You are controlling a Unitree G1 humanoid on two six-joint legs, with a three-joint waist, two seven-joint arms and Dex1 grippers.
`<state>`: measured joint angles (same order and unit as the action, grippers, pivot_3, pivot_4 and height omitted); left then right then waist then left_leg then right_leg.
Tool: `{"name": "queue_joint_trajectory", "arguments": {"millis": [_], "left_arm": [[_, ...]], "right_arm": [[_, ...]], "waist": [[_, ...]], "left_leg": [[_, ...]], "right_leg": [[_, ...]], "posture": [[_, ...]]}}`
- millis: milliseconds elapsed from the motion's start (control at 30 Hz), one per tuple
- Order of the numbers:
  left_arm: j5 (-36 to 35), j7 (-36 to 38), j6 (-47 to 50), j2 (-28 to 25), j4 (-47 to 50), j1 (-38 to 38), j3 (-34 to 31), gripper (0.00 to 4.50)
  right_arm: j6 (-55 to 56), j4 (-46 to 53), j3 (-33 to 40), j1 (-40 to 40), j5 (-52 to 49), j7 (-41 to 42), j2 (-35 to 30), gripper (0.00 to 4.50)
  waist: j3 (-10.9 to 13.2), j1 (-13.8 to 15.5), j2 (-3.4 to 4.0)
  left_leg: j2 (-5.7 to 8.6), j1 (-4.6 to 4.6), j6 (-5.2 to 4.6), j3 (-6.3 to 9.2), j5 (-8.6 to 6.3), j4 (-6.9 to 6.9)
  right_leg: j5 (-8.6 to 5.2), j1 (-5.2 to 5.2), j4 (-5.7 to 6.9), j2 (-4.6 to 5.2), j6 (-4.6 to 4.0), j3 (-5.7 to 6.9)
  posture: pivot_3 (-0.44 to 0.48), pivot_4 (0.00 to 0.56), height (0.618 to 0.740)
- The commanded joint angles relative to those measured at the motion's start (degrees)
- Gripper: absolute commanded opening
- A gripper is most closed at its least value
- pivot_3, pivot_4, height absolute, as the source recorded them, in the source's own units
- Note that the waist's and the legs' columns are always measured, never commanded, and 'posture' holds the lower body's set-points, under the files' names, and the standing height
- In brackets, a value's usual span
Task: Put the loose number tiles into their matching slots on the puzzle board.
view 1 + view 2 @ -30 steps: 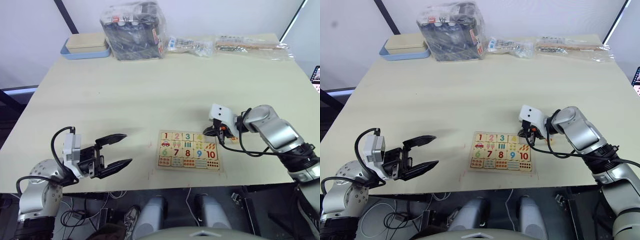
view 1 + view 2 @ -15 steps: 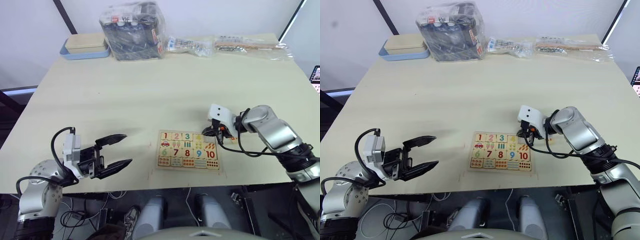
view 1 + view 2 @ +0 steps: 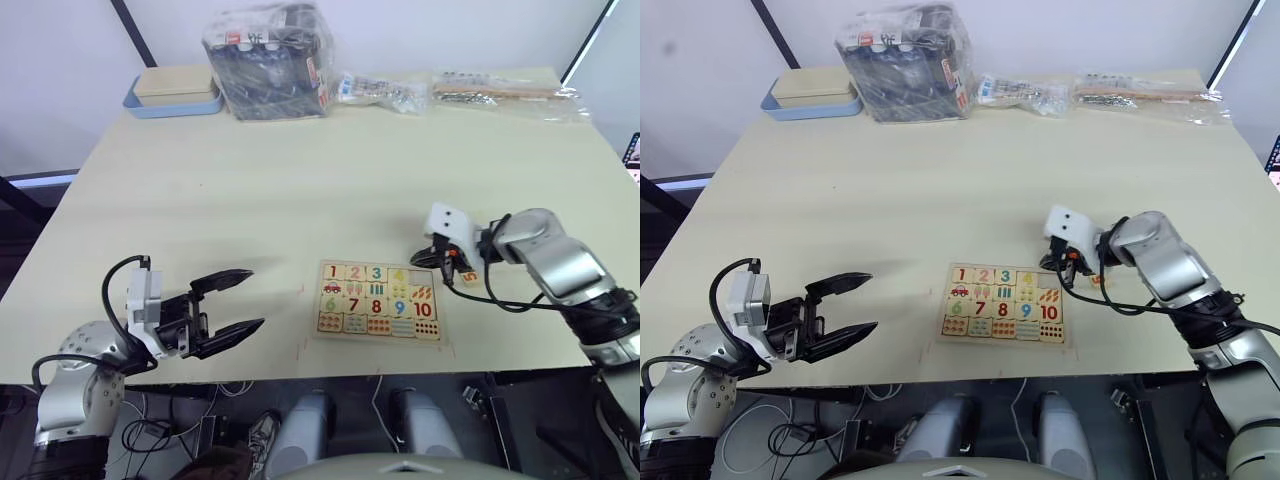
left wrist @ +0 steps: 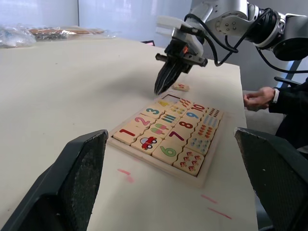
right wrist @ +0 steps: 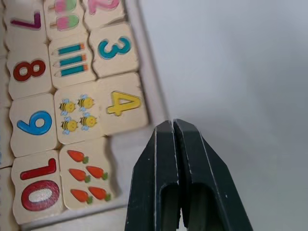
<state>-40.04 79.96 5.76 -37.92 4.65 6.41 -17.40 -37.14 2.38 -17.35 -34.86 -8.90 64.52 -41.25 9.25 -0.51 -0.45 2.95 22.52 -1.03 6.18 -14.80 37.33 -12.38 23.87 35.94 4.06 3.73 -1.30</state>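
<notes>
Right wrist view: right gripper [image 5: 172,126] fingers pressed together, holding nothing, tips over the bare table just off the board, beside tile 4 [image 5: 122,103]. Puzzle board [image 3: 380,299] near table's front edge. Loose tile 5 [image 4: 181,87] lies just beyond it, numeral barely legible. Left gripper [image 3: 238,300] spread wide, empty.

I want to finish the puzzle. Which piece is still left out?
Find the puzzle board on the big table. Just past its right end lies one small tile. It alone sits outside the board, on bare table.
</notes>
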Motion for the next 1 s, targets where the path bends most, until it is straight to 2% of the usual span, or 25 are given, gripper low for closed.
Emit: {"name": "queue_joint_trajectory", "arguments": {"millis": [33,400,500,567,600,633,700,767,1000], "left_arm": [[-0.38,-0.51,-0.28,0.09,2.50,0.99,-0.51,4.50],[-0.15,-1.38,-0.57,0.71,2.49,3.23,-0.87,4.50],[-0.02,-1.77,-0.91,1.09,2.53,4.40,-1.24,4.50],[0.02,-2.10,-1.18,1.50,3.03,5.62,-1.37,4.50],[0.01,-2.20,-1.27,1.62,3.24,6.05,-1.39,4.50],[0.05,-2.27,-1.47,1.77,3.43,6.79,-1.46,4.50],[0.10,-2.47,-1.79,2.05,3.58,8.28,-1.87,4.50],[0.11,-2.72,-2.18,2.17,3.51,9.64,-2.33,4.50],[0.58,-3.25,-3.68,2.56,2.28,12.11,-2.92,4.50]], "right_arm": [[8.82,4.22,10.94,6.25,-7.48,1.27,0.60,0.04],[14.12,8.00,28.54,26.74,-19.07,2.95,-0.89,0.04],[16.60,8.49,32.36,32.97,-20.16,3.43,-1.26,0.95],[17.90,8.68,34.27,35.82,-20.78,3.24,-1.16,1.93],[18.18,8.77,34.78,36.58,-21.01,3.15,-1.14,2.01],[18.78,8.78,35.71,37.76,-21.12,2.80,-1.04,2.83],[19.98,8.74,37.66,40.43,-21.24,2.33,-1.12,3.45],[20.71,8.70,39.44,42.73,-21.48,1.95,-1.28,4.45],[22.50,6.54,42.73,46.97,-21.55,2.36,-2.14,4.45]], "waist": [[-0.01,0.04,-0.02],[0.00,0.07,0.00],[0.00,0.19,0.00],[0.00,0.17,0.00],[0.00,0.05,0.00],[0.00,-0.18,0.00],[-0.02,-0.11,0.02],[-0.02,-0.07,0.02],[-0.02,0.17,0.01]], "left_leg": [[0.00,0.00,0.00,-0.01,0.00,0.00],[-0.03,-0.30,-0.23,-0.07,-0.13,-0.03],[-0.03,-0.34,-0.23,-0.13,-0.13,-0.03],[-0.03,-0.47,-0.24,-0.18,-0.13,-0.04],[-0.03,-0.48,-0.24,-0.19,-0.13,-0.05],[-0.05,-0.53,-0.24,-0.25,-0.14,-0.08],[-0.10,-0.57,-0.24,-0.31,-0.13,-0.09],[-0.10,-0.56,-0.25,-0.33,-0.14,-0.10],[-0.10,-0.61,-0.25,-0.37,-0.14,-0.07]], "right_leg": [[0.00,0.00,0.00,0.00,0.00,-0.01],[0.06,-0.29,0.01,-0.02,0.01,-0.10],[0.06,-0.33,0.01,-0.01,0.01,-0.13],[0.05,-0.44,0.00,-0.02,0.01,-0.18],[0.05,-0.45,0.01,-0.02,0.01,-0.19],[0.05,-0.46,0.01,-0.02,0.01,-0.24],[0.04,-0.46,0.01,-0.07,0.01,-0.28],[0.04,-0.47,0.00,-0.07,0.02,-0.28],[0.01,-0.53,-0.01,-0.05,-0.01,-0.31]], "posture": [[0.000,0.150,0.740],[0.000,0.150,0.740],[0.000,0.150,0.740],[0.000,0.150,0.740],[0.000,0.150,0.740],[0.000,0.150,0.740],[0.000,0.150,0.740],[0.000,0.150,0.740],[0.000,0.150,0.740]]}}
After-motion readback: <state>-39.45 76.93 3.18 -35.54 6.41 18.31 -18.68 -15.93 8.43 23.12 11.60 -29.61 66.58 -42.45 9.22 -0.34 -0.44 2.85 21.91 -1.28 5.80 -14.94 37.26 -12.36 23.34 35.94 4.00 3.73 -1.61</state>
